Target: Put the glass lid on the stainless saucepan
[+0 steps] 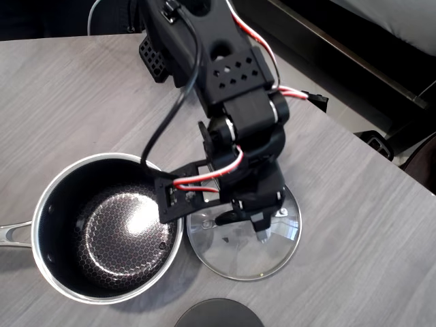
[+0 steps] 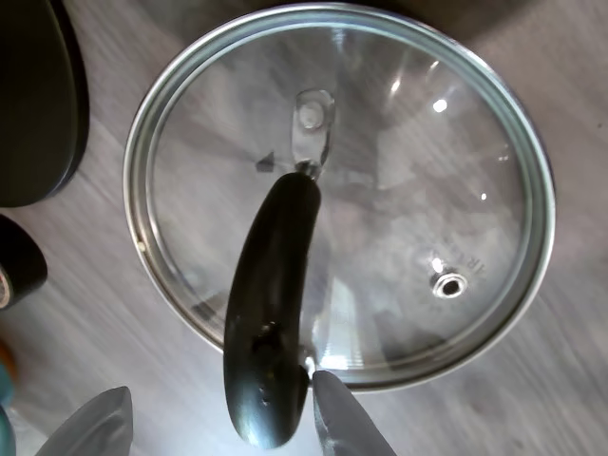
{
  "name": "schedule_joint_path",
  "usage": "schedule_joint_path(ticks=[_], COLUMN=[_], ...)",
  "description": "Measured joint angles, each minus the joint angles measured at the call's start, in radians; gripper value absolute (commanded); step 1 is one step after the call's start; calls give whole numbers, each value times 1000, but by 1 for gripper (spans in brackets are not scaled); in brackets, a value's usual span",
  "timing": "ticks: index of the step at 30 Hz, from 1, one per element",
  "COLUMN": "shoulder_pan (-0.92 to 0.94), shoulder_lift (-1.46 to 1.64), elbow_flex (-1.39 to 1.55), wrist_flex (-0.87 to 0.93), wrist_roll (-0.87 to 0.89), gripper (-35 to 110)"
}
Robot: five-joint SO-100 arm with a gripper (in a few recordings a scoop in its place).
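The glass lid (image 1: 235, 257) lies flat on the grey wooden table, just right of the stainless saucepan (image 1: 112, 231), their rims almost touching. The saucepan is uncovered, showing its dark honeycomb interior, and its steel handle (image 1: 13, 233) points left. My gripper (image 1: 253, 221) hangs low over the lid. In the wrist view the lid (image 2: 399, 190) shows its black arched handle (image 2: 271, 313) and steam vent (image 2: 448, 283). My gripper (image 2: 220, 385) is open with the handle's near end between the fingers. The right finger (image 2: 344, 418) sits beside the handle; the left one (image 2: 90, 426) stands well apart.
A dark opaque round disc (image 1: 218, 315) lies at the table's front edge below the lid, also at the wrist view's left as the disc (image 2: 33, 95). A small black round object (image 2: 19, 271) sits beside it. The table edge (image 1: 354, 133) runs diagonally at the right.
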Motion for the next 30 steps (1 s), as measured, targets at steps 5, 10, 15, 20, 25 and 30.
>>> schedule_joint_path(ticks=[5,10,15,20,25,30], shoulder_pan=[2,20,20,20,-3,-41], shoulder_lift=[-60,-74,-74,-75,-15,156], elbow_flex=[-8,-8,-26,-48,-52,-64], wrist_flex=[0,-14,-18,-3,57,95], wrist_roll=[0,0,0,2,8,8], gripper=[19,0,0,0,0,0])
